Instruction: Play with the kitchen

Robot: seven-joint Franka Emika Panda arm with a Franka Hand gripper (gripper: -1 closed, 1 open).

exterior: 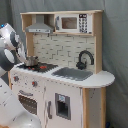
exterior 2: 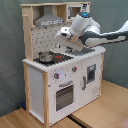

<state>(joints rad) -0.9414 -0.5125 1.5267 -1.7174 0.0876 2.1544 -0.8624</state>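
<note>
The kitchen (exterior: pixel 60 95) is a tall white toy unit with a light wood frame, seen in both exterior views. It has a black stovetop (exterior: pixel 41 67), a grey sink (exterior: pixel 75 74), a black faucet (exterior: pixel 85 59), a hood (exterior: pixel 40 27) and a microwave (exterior: pixel 72 22). A small metal pot (exterior 2: pixel 46 57) stands on the stovetop (exterior 2: pixel 56 58). My gripper (exterior 2: pixel 63 36) hangs above the stovetop, up and to the right of the pot in the second exterior view, apart from it. In the first exterior view my arm (exterior: pixel 9 46) comes in from the left, with the gripper (exterior: pixel 22 51) just left of the pot (exterior: pixel 31 61).
The oven door (exterior 2: pixel 64 95) and two knobs (exterior 2: pixel 57 76) face front below the stovetop. A small cupboard door with a dark panel (exterior 2: pixel 90 75) sits to the right. The kitchen stands on a wooden table (exterior 2: pixel 107 107). A grey curtain (exterior 2: pixel 10 50) hangs behind.
</note>
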